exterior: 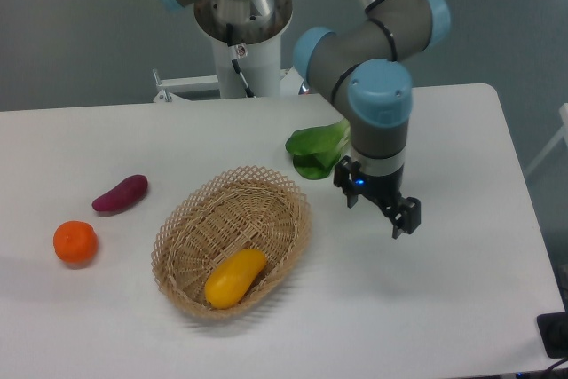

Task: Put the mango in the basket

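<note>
— Lying in the basket (293, 232) already, the mango (234, 278) rests on its floor, long axis slanting from lower left to upper right.

— And the gripper (382, 208)?

— Off to the basket's right, above the table (479, 237), holding nothing; its 2 fingers are spread.

mango (234, 278) in basket (232, 241) | tangerine (74, 242), sweet potato (121, 193) left | leafy veg (317, 151) behind-right

green leaf (315, 150) partly behind arm, pincer (383, 209) open
</note>
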Robot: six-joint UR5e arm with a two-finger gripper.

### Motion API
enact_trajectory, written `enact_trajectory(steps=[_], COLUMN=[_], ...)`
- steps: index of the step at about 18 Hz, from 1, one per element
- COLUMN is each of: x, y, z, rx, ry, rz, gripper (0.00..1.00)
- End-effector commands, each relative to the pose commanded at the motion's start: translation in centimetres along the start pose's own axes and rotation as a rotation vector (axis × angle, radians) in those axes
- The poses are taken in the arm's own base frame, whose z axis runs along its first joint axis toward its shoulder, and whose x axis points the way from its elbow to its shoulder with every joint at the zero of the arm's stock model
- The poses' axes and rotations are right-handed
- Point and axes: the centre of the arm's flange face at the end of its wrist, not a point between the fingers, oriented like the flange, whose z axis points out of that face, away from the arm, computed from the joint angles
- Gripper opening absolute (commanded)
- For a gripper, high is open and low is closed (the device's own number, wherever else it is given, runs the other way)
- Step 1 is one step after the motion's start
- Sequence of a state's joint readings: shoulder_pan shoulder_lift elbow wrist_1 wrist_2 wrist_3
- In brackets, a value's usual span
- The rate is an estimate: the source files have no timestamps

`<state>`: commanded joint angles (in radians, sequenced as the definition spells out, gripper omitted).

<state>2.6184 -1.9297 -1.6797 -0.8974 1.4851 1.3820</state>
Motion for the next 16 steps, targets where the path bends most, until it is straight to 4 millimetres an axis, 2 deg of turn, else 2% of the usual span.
enact_trajectory(steps=[8,16], x=[0.6,1.0], y=[0.6,1.1], z=[0.7,0.9], rx=[-0.013,-0.109], ry=[0.019,0.042], rz=[0.078,0.093], gripper=[1.00,1.00])
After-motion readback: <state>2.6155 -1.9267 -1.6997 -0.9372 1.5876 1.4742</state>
